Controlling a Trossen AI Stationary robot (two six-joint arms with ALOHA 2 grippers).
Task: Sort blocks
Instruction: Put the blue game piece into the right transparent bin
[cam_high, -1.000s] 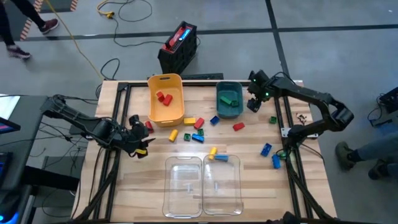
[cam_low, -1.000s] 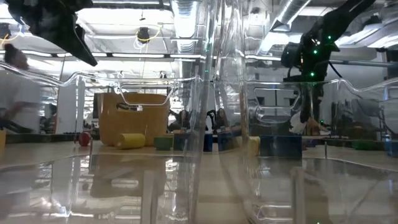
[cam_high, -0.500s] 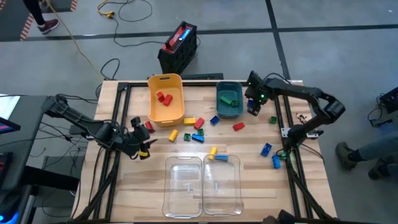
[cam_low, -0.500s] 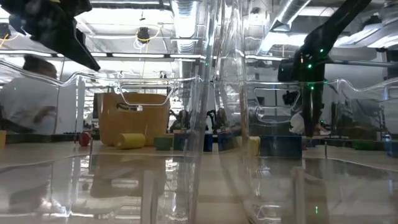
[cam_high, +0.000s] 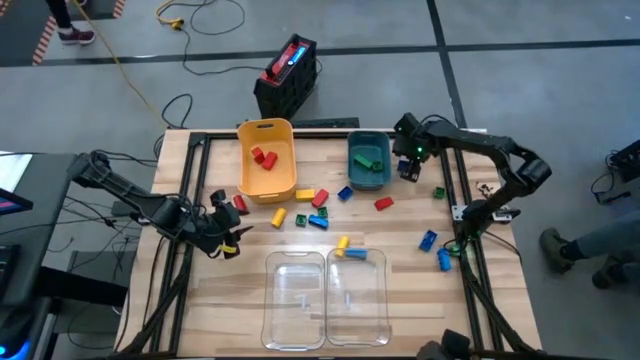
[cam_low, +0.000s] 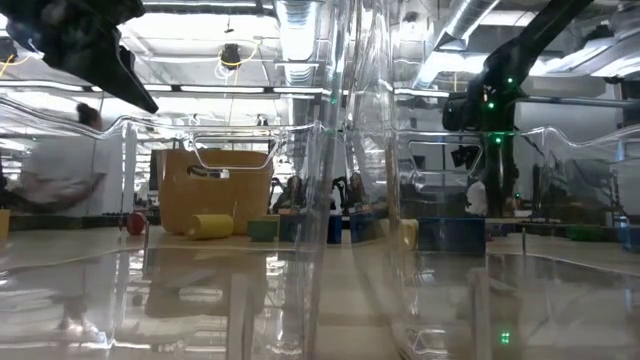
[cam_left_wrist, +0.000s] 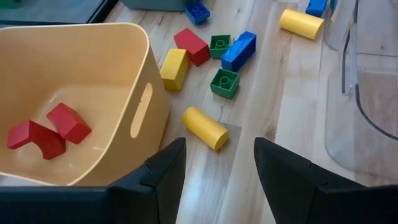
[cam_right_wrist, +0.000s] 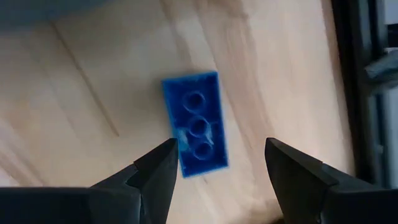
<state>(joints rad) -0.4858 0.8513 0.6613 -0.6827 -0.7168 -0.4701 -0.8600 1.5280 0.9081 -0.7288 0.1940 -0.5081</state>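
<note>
Near the far right corner of the tabletop (cam_high: 200, 290), a blue block (cam_right_wrist: 198, 132) is straddled from above by the spread, empty fingers of the right gripper (cam_right_wrist: 217, 180).

The block lies flat on the wood just beside the teal bin (cam_high: 368, 160), untouched. At the left edge, the left gripper (cam_left_wrist: 217, 168) is held with its fingers parted and nothing between them, facing the yellow bin (cam_left_wrist: 81, 81), in which two red blocks (cam_left_wrist: 46, 130) are seen. Further red, yellow, green and blue blocks (cam_high: 312, 205) are scattered across the middle, and two clear bins (cam_high: 325, 300) stand at the near edge.
</note>
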